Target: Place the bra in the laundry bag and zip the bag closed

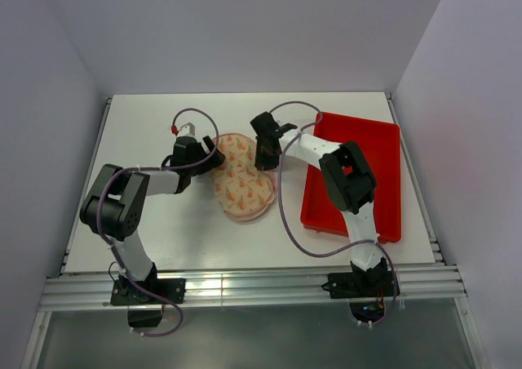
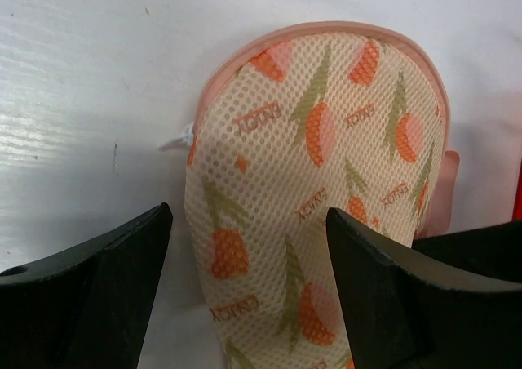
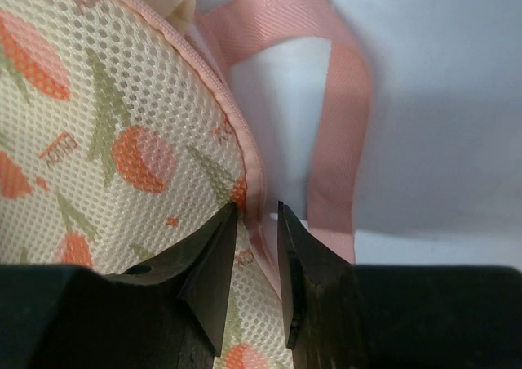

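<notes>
1. Bra [image 3: 175,2]: only a pale fold shows at the bag's rim in the right wrist view. The rest is hidden, presumably inside. Soft, limp and light, so it is likely to bulge out at any open gap.
2. Bag [image 1: 242,177]: lies flat mid-table with its printed mesh lid down over the lobes. The mesh is springy and light, and I judge it will slide if pulled unbraced. How far it is zipped, cannot tell.
3. Zip edge [image 3: 245,153]: the firmest place to hold. The loop [image 3: 342,100] lies slack beside it.
4. Right gripper [image 3: 258,210]: fingers nearly together, opening around the zip edge.
5. Left gripper [image 2: 249,214]: fingers wide apart, straddling the far lobe and gripping nothing. It is well placed to pin the bag.
6. Tray [image 1: 383,140]: on the table [image 1: 147,124] to the right, apart from the bag.
</notes>
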Controlling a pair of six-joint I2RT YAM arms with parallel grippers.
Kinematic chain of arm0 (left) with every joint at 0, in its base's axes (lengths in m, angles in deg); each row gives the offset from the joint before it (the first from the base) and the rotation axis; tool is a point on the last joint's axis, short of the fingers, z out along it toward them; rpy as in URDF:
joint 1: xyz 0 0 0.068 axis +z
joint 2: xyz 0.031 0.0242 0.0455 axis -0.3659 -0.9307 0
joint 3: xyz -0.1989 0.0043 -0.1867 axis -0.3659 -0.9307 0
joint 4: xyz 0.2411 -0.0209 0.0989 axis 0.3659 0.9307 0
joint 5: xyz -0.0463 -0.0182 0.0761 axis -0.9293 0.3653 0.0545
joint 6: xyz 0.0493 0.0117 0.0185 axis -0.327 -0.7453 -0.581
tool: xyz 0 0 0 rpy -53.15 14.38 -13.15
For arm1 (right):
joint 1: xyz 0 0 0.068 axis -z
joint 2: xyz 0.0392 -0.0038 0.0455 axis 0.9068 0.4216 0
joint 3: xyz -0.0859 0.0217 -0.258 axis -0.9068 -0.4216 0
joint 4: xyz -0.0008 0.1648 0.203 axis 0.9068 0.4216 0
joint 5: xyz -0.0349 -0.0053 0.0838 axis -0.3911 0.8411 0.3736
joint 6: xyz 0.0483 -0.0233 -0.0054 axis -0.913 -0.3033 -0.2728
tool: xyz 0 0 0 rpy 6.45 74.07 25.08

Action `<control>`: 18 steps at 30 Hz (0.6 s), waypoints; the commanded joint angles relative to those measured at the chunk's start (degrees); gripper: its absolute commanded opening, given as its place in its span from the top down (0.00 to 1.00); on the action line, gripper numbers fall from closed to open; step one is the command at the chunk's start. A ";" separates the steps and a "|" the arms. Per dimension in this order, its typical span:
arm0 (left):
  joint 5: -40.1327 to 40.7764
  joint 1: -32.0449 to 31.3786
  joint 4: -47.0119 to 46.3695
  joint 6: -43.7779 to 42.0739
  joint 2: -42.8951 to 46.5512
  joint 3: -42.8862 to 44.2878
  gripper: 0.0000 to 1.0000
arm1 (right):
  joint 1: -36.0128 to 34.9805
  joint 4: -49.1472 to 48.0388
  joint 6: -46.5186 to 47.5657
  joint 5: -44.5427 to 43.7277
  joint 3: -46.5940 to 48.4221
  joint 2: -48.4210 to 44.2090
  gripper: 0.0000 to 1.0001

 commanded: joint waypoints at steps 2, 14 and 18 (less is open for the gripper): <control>-0.17 1.05 -6.52 -0.08 -1.23 0.91 0.16 | 0.08 9.91 9.30 -4.17 10.62 4.45 0.65; -4.12 5.01 -10.83 -1.66 -6.59 5.57 0.17 | -0.45 14.75 21.26 -2.41 18.89 9.46 0.61; -7.62 5.54 -10.22 -2.55 -8.26 7.59 0.17 | -1.24 16.16 23.81 -3.12 20.57 10.17 0.61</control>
